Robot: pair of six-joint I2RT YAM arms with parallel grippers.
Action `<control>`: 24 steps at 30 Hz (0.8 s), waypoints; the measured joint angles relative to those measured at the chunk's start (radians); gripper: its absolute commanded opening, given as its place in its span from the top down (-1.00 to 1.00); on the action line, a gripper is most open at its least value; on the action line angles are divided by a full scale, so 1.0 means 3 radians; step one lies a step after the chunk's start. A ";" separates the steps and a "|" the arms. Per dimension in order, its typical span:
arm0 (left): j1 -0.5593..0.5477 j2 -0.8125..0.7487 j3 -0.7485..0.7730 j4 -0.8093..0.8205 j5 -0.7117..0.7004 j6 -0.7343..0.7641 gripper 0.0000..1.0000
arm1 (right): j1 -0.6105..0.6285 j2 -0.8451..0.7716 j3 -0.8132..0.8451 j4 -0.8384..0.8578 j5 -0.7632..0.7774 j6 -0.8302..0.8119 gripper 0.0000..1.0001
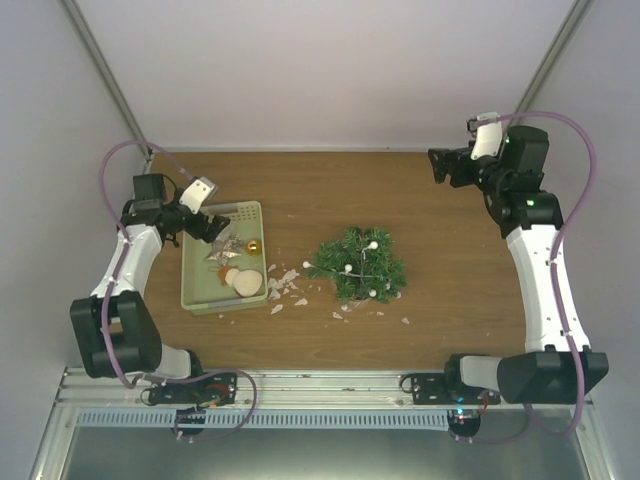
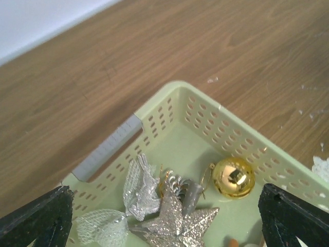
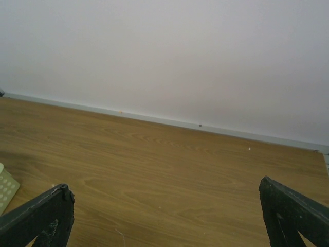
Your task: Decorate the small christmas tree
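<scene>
We find the tree (image 1: pixel 358 265) at mid-table, both grippers released and empty.

The tree sits on the table (image 1: pixel 450 230), small white balls (image 1: pixel 372 244) showing among its branches, and white flakes (image 1: pixel 285 285) are scattered just to its left. Beside those lies the tray (image 1: pixel 190 270), holding a gold ball (image 2: pixel 234 177), a silver star (image 2: pixel 177 224) and silver mesh ribbon (image 2: pixel 140 188). The left gripper (image 1: pixel 215 230) hangs over the tray's far end, fingers spread wide and touching nothing. The right gripper (image 1: pixel 440 165) is at the far right corner, well apart from the tree, fingers likewise spread and empty.
</scene>
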State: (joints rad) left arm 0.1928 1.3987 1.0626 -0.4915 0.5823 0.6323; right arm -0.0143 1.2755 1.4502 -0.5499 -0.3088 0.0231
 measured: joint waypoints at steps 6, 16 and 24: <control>0.0000 0.0254 0.0001 -0.0123 -0.0061 0.0136 -0.92 | 0.0000 0.0000 -0.0064 0.0038 -0.0048 0.0000 -0.94; -0.0084 0.0534 0.0112 -0.0150 -0.0286 0.0225 -0.87 | 0.0000 -0.0001 -0.0106 0.0067 -0.0116 0.0001 -0.94; -0.0263 0.0699 0.0112 -0.0048 -0.0727 0.0276 -0.74 | 0.0000 -0.0006 -0.0156 0.0065 -0.0126 0.0000 -0.94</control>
State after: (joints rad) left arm 0.1139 1.6085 1.0962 -0.5060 0.3641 0.7151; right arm -0.0143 1.2736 1.4033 -0.5304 -0.3466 0.0231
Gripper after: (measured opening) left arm 0.887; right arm 0.971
